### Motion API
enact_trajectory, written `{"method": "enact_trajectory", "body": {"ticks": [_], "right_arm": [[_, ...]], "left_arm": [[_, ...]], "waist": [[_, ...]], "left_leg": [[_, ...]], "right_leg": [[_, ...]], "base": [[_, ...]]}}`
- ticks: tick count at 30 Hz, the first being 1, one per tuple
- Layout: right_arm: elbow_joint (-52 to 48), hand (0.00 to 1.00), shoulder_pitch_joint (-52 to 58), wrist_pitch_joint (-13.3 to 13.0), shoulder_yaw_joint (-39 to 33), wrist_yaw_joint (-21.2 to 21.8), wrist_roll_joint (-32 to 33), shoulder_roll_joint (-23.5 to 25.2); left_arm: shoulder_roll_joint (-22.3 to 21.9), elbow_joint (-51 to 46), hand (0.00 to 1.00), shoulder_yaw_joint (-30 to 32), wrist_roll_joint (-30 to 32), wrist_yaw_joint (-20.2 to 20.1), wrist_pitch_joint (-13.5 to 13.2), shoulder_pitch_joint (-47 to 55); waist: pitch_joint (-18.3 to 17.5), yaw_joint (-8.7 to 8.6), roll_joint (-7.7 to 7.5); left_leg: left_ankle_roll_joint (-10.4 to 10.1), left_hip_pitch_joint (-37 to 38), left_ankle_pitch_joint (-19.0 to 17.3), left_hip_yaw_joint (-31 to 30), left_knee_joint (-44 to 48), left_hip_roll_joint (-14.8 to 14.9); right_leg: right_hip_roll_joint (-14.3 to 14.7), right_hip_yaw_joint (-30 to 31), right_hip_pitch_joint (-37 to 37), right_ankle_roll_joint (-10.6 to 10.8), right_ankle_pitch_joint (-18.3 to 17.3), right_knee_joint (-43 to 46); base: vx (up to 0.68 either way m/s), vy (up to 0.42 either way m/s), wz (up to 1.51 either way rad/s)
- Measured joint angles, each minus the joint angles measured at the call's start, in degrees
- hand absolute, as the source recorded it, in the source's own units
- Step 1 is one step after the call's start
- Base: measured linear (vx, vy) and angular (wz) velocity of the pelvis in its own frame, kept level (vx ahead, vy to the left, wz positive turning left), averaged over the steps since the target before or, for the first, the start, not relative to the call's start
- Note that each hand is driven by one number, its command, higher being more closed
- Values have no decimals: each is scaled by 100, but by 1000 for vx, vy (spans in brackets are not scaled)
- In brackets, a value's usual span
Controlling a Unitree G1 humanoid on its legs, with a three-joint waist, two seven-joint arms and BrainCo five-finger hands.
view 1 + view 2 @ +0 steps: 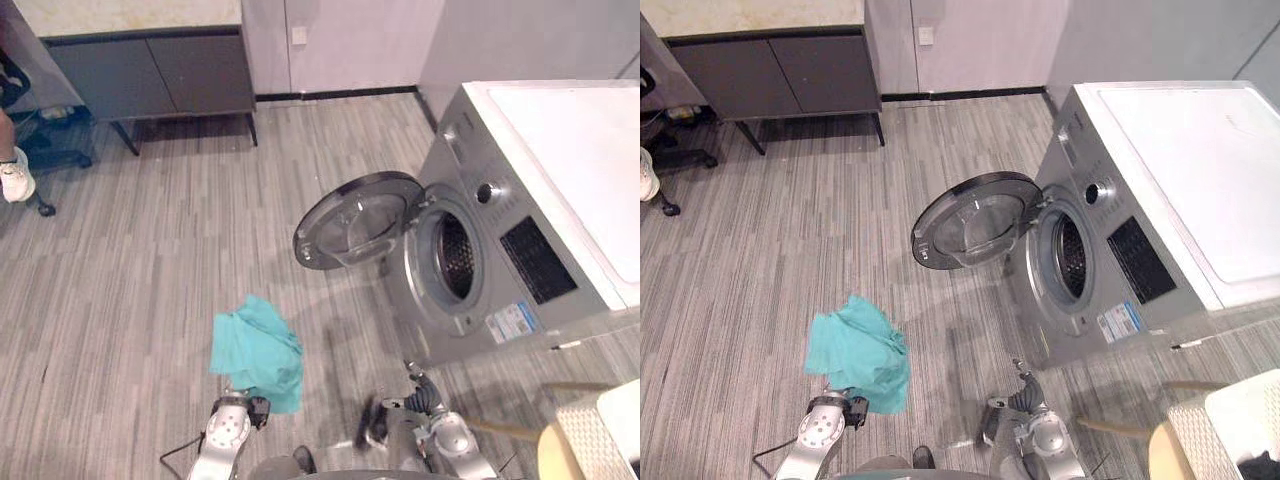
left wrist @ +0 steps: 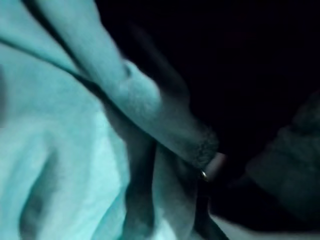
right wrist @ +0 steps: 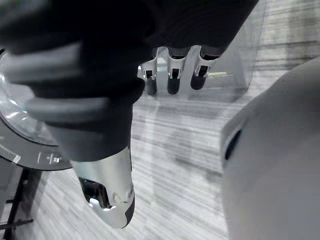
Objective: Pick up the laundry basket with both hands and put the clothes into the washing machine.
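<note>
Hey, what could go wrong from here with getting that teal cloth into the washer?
1. The teal cloth drapes loosely from the left hand, well short of the drum opening; it may slip onto the floor on the way.
2. The open door juts out on the cloth's side of the opening, so dangling fabric may snag on it.
</note>
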Motion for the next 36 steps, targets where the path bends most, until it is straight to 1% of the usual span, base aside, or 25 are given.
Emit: {"method": "enact_trajectory", "body": {"ticks": [1,2,3,4,5,6,8,10,13,15,16,17,18,19,20,21,23,24,25,26,27,28,31,34,36], "right_arm": [[-43,0,143,0,22,8,1,-45],[-43,0,139,10,19,14,1,-106],[-142,0,126,0,13,26,-1,-126],[-221,0,112,-15,15,82,-9,-140],[-231,0,97,-15,23,101,-11,-142],[-229,0,93,-13,47,113,-9,-130],[-227,0,91,-16,79,111,2,-122],[-223,0,60,-17,84,106,4,-138],[-186,0,-3,-11,-16,101,3,-179],[-136,0,-73,-14,-5,87,-2,-174],[-122,0,-81,-15,-5,74,-2,-175],[-87,0,-79,-18,-2,34,-12,-203],[-77,0,-39,-17,2,-5,-16,-283],[-80,0,-9,-18,-4,-9,-16,-352],[-32,0,30,-1,-13,-17,-16,-307],[-43,0,202,-17,-6,-10,-19,-206],[-35,0,272,-12,-1,-9,-17,-127],[-33,0,241,-11,27,-8,-16,-118],[9,0,96,-11,110,-9,-14,-121],[46,0,15,-5,148,-9,-14,-116],[88,0,-94,0,215,-12,-15,-109],[94,0,-171,0,234,-13,-15,-67],[243,0,-243,-5,211,-21,-13,-63],[368,0,-277,1,210,-28,-19,-130],[369,0,-371,3,208,-58,-18,-176]], "left_arm": [[110,64,100,-131,4,-74,-13,62],[51,110,100,-175,5,-123,4,69],[-5,99,100,-291,2,-174,-16,80],[-12,131,100,-371,-2,-282,-18,83],[-12,163,100,-375,-6,-341,-19,84],[-54,336,100,-450,-9,-404,-19,57],[-65,527,100,-653,-6,-486,-17,-49],[-71,591,100,-949,1,-508,-22,-211],[-206,596,100,-1130,158,-550,-50,-416],[-261,623,100,-1175,222,-526,-71,-533],[-278,636,100,-1177,222,-501,-81,-557],[-337,704,100,-1174,221,-464,-109,-587],[-395,744,100,-1181,219,-457,-111,-625],[-426,764,100,-1183,218,-457,-111,-623],[-396,871,100,-1186,218,-456,-107,-652],[-240,914,100,-1196,217,-451,-105,-637],[-130,916,100,-1121,212,-411,-101,-637],[-82,916,100,-1039,211,-356,-99,-610],[-18,916,100,-859,210,-324,-87,-574],[10,913,100,-781,210,-319,-69,-574],[62,908,100,-696,206,-304,-35,-584],[126,908,100,-640,205,-229,19,-646],[112,915,100,-518,204,-223,18,-766],[65,916,100,-386,204,-216,15,-737],[15,972,100,-282,190,-220,21,-690]], "waist": [[-48,-37,-90],[-70,-53,26],[-51,-43,105],[-33,-8,216],[-3,11,268],[49,56,304],[123,64,197],[180,106,87],[205,140,66],[255,144,101],[253,143,124],[233,148,220],[221,131,453],[207,121,557],[192,133,444],[119,87,287],[44,121,90],[39,178,82],[30,165,73],[36,164,89],[38,159,91],[47,155,105],[102,138,199],[99,164,281],[153,157,299]], "left_leg": [[-185,118,-118,-89,185,-60],[-250,131,-164,-81,390,21],[-291,-195,-156,-24,1293,298],[-490,-809,33,90,2780,721],[-463,-1035,277,112,3455,961],[-350,-1387,241,117,4698,1416],[-123,-1573,78,146,5255,1574],[76,-1828,-47,150,4971,1519],[80,-2168,-96,-323,3469,1261],[-29,-2117,-44,-1451,2131,913],[-100,-2091,1,-1679,1895,858],[-265,-2065,111,-2049,1484,837],[-388,-1965,243,-2192,1265,944],[-443,-1926,385,-2184,1234,990],[-366,-1834,465,-1964,1342,925],[-269,-1733,406,-1602,1193,730],[-186,-1626,359,-1128,1114,603],[-105,-1562,317,-864,1069,566],[36,-1518,321,-438,1054,568],[78,-1496,306,-285,1041,572],[95,-1459,301,-83,1017,570],[112,-1387,291,148,989,569],[104,-1088,285,368,751,604],[19,-971,238,545,656,725],[-105,-1097,157,742,987,904]], "right_leg": [[-28,91,12,-630,390,155],[12,21,32,-489,339,267],[169,44,185,-453,84,141],[448,136,447,-471,59,-191],[620,180,625,-605,83,-359],[934,394,1005,-752,24,-573],[1116,821,1401,-791,-61,-703],[1180,1358,1699,-770,-50,-963],[1237,2309,1839,-649,-5,-1070],[1284,3066,2005,-440,-75,-1036],[1300,3204,2020,-362,-104,-1019],[1375,3490,2018,-234,-149,-973],[1539,3777,1990,-38,-278,-876],[1603,3858,1975,38,-368,-806],[1504,4039,1919,169,-532,-582],[1243,4155,1773,331,-641,-461],[1053,4376,1622,495,-658,-403],[964,4398,1550,569,-618,-410],[770,4034,1421,641,-527,-434],[672,3728,1353,625,-485,-422],[486,3092,1258,636,-434,-386],[164,1939,1195,583,-461,-200],[-143,665,1308,456,-490,-118],[38,763,1334,417,-490,-163],[156,963,1146,353,-549,-68]], "base": [[420,-141,37],[520,-200,17],[489,-210,-32],[486,-199,-48],[479,-173,-96],[489,-112,-121],[547,-60,-132],[366,27,-130],[276,128,-164],[226,242,-172],[188,308,-163],[158,448,-153],[148,482,-151],[109,438,-136],[109,365,-105],[99,323,-93],[77,290,-101],[49,277,-159],[27,196,-138],[27,202,-126],[68,147,-103],[76,113,-86],[86,-11,-41],[81,-83,-41],[86,-118,-58]]}}
